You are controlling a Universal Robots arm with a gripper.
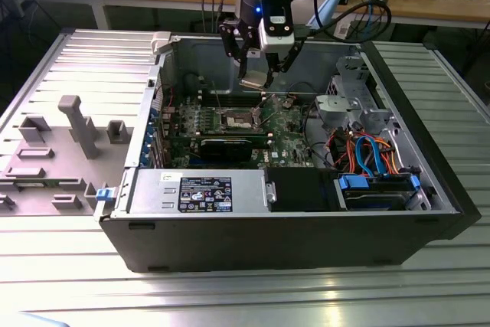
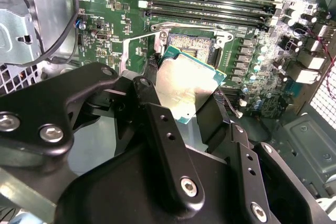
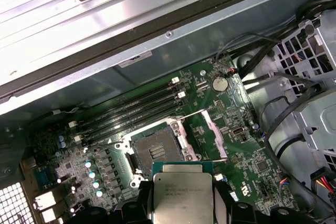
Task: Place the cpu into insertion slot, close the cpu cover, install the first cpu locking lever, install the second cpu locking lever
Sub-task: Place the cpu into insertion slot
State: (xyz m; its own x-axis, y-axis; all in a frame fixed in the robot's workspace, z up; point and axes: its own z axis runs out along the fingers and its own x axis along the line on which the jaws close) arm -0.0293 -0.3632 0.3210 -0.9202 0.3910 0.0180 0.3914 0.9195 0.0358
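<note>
Exterior view: your gripper [image 1: 257,74] grips the cpu [image 1: 253,80] over the computer case [image 1: 306,243]; insertion slot [image 1: 237,119] at 7 o'clock, apart.
Second wrist view: fingers [image 2: 164,129] pinch the tilted cpu near the insertion slot.
First wrist view: you see the cpu cover [image 3: 215,135] open beside the insertion slot.

The exterior view looks down at a slant, from a moderate distance, into the whole open computer case [image 1: 230,243], with the gripper [image 1: 256,78] towards its far side. Both wrist views look down from close above the motherboard [image 3: 236,145], from different sides of the gripper. They share the cpu [image 2: 186,85], the insertion slot [image 3: 156,150] and the memory slots [image 3: 131,108].
</note>
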